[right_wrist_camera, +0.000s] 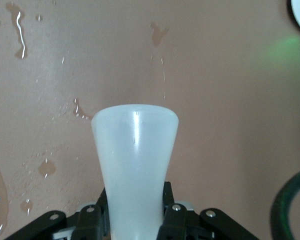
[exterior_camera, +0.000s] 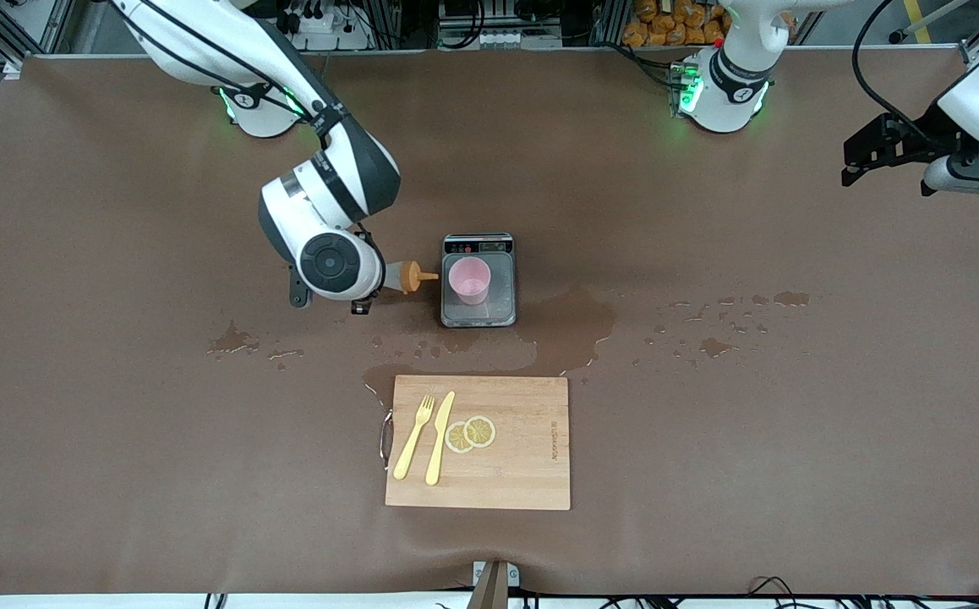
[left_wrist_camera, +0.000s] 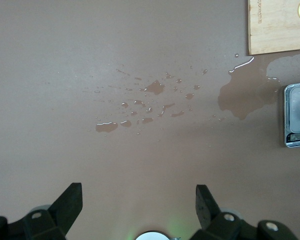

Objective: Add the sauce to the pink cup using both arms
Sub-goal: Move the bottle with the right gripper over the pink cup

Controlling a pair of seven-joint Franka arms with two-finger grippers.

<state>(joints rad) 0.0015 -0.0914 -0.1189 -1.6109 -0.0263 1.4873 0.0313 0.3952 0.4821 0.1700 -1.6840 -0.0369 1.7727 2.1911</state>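
Note:
The pink cup [exterior_camera: 469, 280] stands on a small grey scale [exterior_camera: 478, 315] in the middle of the table. My right gripper [right_wrist_camera: 135, 205] is shut on the sauce bottle [right_wrist_camera: 135, 150], a translucent squeeze bottle held tipped on its side. Its orange nozzle [exterior_camera: 412, 276] points at the cup, and the tip stops just short of the rim, toward the right arm's end. The bottle's body is mostly hidden by the right wrist [exterior_camera: 333, 264] in the front view. My left gripper [exterior_camera: 866, 165] waits open in the air over the left arm's end of the table, with nothing between its fingers [left_wrist_camera: 70, 200].
A wooden cutting board [exterior_camera: 523, 474] lies nearer to the front camera than the scale, with a yellow fork [exterior_camera: 414, 436], a yellow knife [exterior_camera: 440, 436] and lemon slices [exterior_camera: 471, 433] on it. Wet puddles [exterior_camera: 570, 326] and drops [left_wrist_camera: 155, 87] spread over the brown table cover.

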